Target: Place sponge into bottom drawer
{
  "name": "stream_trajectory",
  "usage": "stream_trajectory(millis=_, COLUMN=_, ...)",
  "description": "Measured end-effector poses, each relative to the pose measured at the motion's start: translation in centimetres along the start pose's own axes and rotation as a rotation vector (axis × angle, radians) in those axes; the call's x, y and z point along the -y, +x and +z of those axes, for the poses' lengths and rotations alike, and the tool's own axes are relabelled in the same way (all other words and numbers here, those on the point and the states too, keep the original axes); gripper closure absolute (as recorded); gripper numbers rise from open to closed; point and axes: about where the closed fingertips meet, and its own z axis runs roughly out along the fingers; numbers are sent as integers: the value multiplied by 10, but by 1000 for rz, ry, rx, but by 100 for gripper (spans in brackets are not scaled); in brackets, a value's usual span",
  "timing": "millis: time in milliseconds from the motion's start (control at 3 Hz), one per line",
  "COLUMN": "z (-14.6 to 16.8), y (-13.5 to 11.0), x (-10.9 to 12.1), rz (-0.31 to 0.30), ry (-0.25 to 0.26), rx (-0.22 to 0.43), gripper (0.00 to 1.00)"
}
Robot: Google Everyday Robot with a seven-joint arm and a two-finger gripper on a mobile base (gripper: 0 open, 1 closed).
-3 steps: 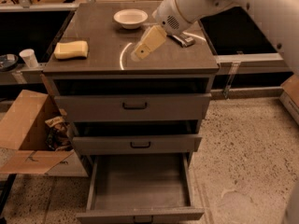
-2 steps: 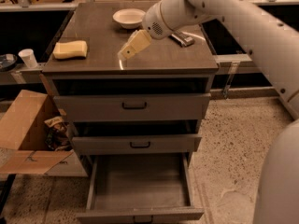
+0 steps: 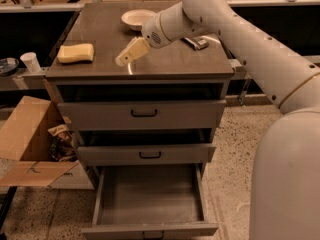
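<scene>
Dim warm light; glare arc on cabinet top beneath tool near front edge.

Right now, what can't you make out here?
Camera view:
- Dark packet: partly behind the arm.
- Bottom drawer: front cut by the lower edge.
- Cardboard box: contents too blurred.
- Gripper, over the cabinet top, apart from the sponge: height above it unclear.

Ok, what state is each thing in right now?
Sponge: lying flat on the cabinet top, not held.
Bottom drawer: pulled open, floor bare.
Middle drawer: pushed in, or nearly.
Top drawer: pushed in, or nearly.
Claw: over the cabinet top, right of the sponge, apart from it.
Bowl: upright at the back.
Cardboard box: flaps open.
</scene>
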Motion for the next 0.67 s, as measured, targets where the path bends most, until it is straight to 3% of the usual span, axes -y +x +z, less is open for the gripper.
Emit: stream_trajectory(millis=667, z=53, y=-22, x=13, rz=-10, ry=-40, rx=96, gripper=0)
